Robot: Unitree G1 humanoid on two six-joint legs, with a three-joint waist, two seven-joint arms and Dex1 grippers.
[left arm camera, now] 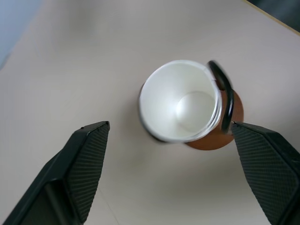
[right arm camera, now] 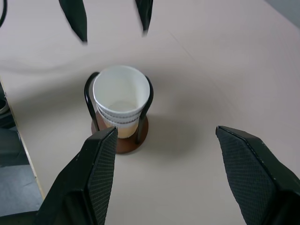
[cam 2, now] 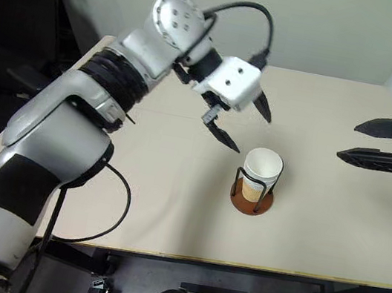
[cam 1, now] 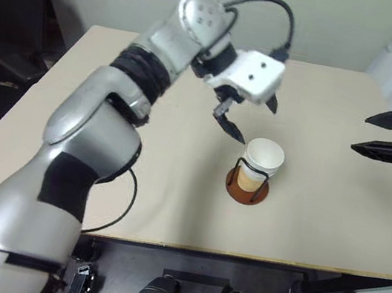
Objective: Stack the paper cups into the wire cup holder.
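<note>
The paper cups point(cam 1: 262, 158) sit nested in one stack, white inside with tan sides, standing upright in the wire cup holder point(cam 1: 246, 193) near the middle of the table. Its black wire ring point(left arm camera: 225, 93) hugs the stack above the reddish-brown base point(right arm camera: 127, 142). My left gripper point(cam 1: 255, 121) hovers open just above and behind the stack, nothing between its fingers point(left arm camera: 89, 154). My right gripper point(cam 2: 348, 140) hangs open and empty well off to the right, pointing toward the holder. Seen from the right wrist, the cups point(right arm camera: 119, 96) stand ahead of that gripper point(right arm camera: 166, 130).
The tan table point(cam 1: 174, 188) has its front edge point(cam 1: 238, 256) close to me and its right edge past my right gripper. A dark chair point(cam 1: 14, 18) stands beyond the left side. A black cable point(cam 1: 121, 209) loops under my left arm.
</note>
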